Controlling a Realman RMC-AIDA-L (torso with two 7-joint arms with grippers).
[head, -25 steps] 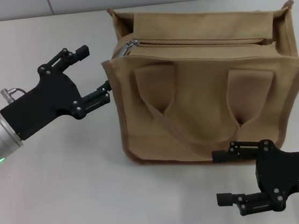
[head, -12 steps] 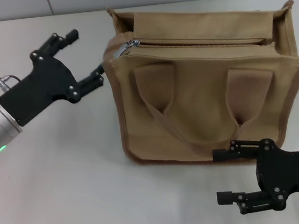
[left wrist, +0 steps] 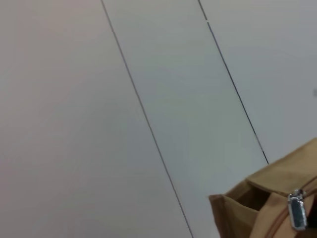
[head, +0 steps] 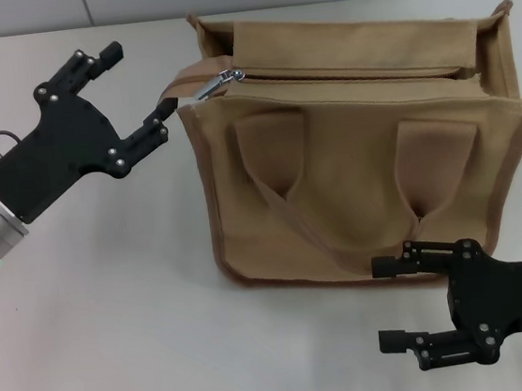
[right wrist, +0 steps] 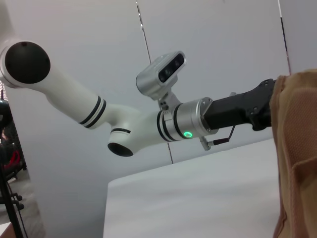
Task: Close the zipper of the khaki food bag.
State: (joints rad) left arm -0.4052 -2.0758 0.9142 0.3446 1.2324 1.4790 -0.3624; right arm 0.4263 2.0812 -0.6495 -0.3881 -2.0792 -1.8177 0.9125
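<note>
Surface: pale tabletop [head: 115, 325], with a grey panelled wall [left wrist: 163, 74] behind it.

Khaki food bag [head: 361, 160]: boxy tan canvas tote, upright right of centre on the table, one wide strap handle hanging in a loop against its near face.

Left gripper [head: 135, 87]: black, at the bag's upper left corner, fingers spread wide. Lower fingertip lies at a brown tab that sticks out from the zip end; whether it touches the tab is hard to tell. Nothing sits clamped between the fingers.

Right gripper [head: 396, 303]: black, low on the table at the bag's near right base, fingers parted, empty, apart from the fabric or just brushing it.

Zipper [head: 351, 72]: khaki-taped line along the bag's top.

Slider [head: 220, 82]: small, silver, at the zip's left end, pull tab angled toward the left gripper.
</note>
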